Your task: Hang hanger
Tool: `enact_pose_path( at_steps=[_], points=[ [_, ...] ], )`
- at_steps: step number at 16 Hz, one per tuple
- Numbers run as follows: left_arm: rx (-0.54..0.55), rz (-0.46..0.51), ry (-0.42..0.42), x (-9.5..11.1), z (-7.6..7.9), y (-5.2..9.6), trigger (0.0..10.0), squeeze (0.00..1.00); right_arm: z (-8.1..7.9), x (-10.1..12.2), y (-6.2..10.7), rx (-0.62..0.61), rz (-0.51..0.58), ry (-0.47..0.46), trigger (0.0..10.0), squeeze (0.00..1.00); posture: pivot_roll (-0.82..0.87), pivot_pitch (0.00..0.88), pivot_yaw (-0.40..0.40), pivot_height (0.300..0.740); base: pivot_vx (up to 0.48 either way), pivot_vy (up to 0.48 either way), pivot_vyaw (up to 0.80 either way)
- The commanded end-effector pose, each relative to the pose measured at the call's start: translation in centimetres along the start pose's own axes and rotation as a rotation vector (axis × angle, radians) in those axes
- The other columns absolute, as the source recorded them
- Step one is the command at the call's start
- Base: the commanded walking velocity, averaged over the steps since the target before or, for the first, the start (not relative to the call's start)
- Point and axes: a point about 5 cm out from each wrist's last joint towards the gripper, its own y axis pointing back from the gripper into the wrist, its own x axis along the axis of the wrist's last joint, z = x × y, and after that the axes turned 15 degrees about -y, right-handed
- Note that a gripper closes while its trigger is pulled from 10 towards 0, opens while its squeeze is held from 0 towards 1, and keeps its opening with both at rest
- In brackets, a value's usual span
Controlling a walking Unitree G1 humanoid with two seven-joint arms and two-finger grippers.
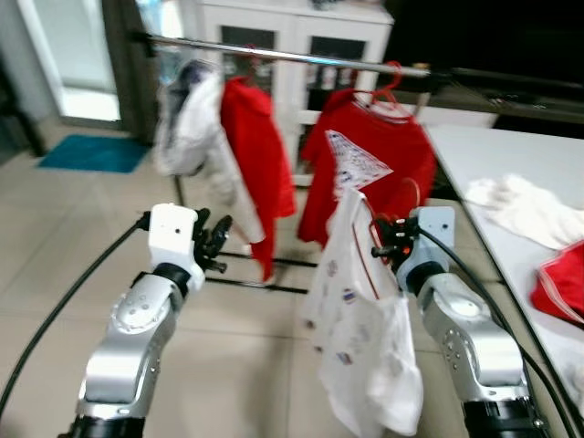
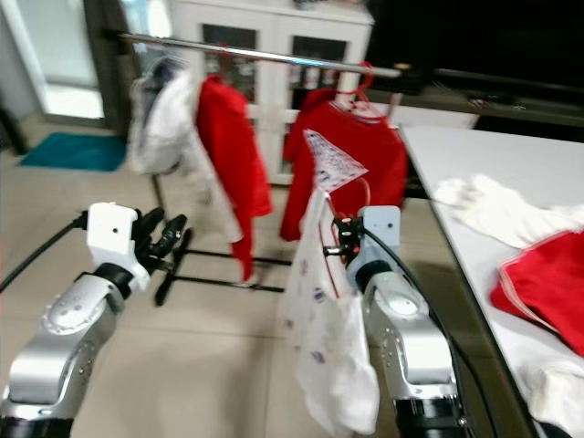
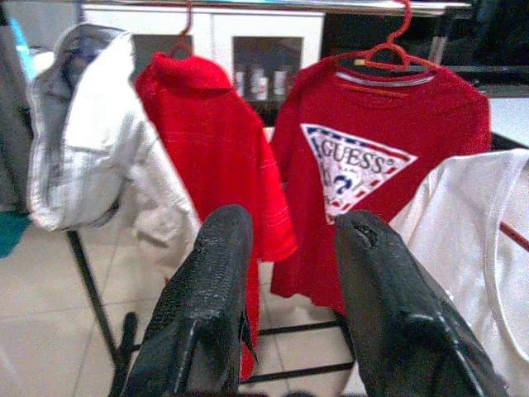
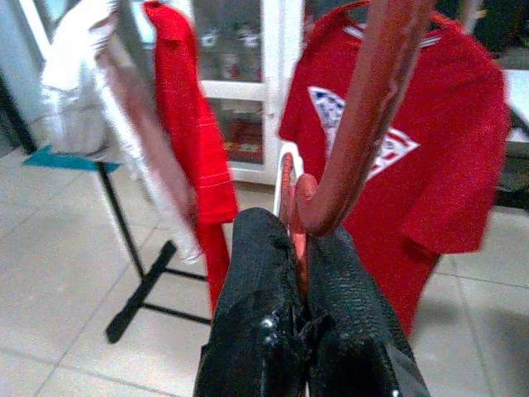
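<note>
Head views are soft with blur, and most of the red hanger (image 4: pixel 364 124) sits buried inside the white shirt (image 1: pixel 360 338), so I can make out just its neck and hook rising above my right gripper (image 4: pixel 299 248). That gripper is clenched on the hanger neck, shirt draped below and to its left. The rail (image 1: pixel 292 57) is ahead and above (red tee (image 3: pixel 372 165) already on it). Left gripper (image 3: pixel 285 273) is released, fingers apart, holding nothing, raised level with the right.
</note>
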Motion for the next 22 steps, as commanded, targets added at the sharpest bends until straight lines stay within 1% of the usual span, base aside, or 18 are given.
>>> enact_pose_path(
  at_steps=[1,8,9,10,11,13,18,22],
  points=[
    [-0.016,0.02,-0.002,0.47,0.4,-0.09,10.0,0.0,0.21,1.01,0.09,-0.007,0.048,0.021,10.0,0.0,-0.06,0.0,-0.067,0.74,0.33,0.0,0.0],
    [-0.029,0.012,-0.001,0.36,0.67,0.15,10.0,0.0,0.11,0.99,0.23,-0.003,0.049,0.044,10.0,0.0,-0.06,0.0,-0.069,0.74,0.332,0.0,0.0],
    [-0.031,0.01,0.001,0.36,0.71,0.17,10.0,0.0,0.06,1.0,0.15,-0.005,0.038,0.102,10.0,0.0,-0.06,0.0,-0.069,0.74,0.334,0.0,0.8],
    [-0.032,0.01,0.001,0.35,0.72,0.18,10.0,0.0,0.04,1.01,0.12,-0.007,0.038,0.118,10.0,0.0,-0.06,0.0,-0.069,0.74,0.334,0.0,0.8],
    [-0.034,0.009,0.002,0.34,0.74,0.19,10.0,0.0,-0.05,1.04,0.09,-0.004,0.048,0.107,10.0,0.0,-0.06,0.0,-0.069,0.74,0.33,0.0,0.8],
    [-0.036,0.006,-0.001,0.33,0.75,0.23,10.0,0.0,-0.09,1.11,0.1,-0.003,0.06,0.076,10.0,0.0,-0.06,0.0,-0.072,0.74,0.336,0.0,0.0],
    [-0.048,0.005,-0.01,0.34,0.95,0.31,10.0,0.0,0.17,1.24,0.12,-0.018,0.066,0.075,10.0,0.0,-0.07,0.0,-0.068,0.74,0.332,0.0,0.0],
    [-0.06,0.013,-0.017,0.55,0.88,-0.11,10.0,0.0,0.09,1.45,-0.08,-0.015,0.077,0.081,10.0,0.0,-0.07,0.0,-0.06,0.74,0.334,0.0,0.0]
  ],
)
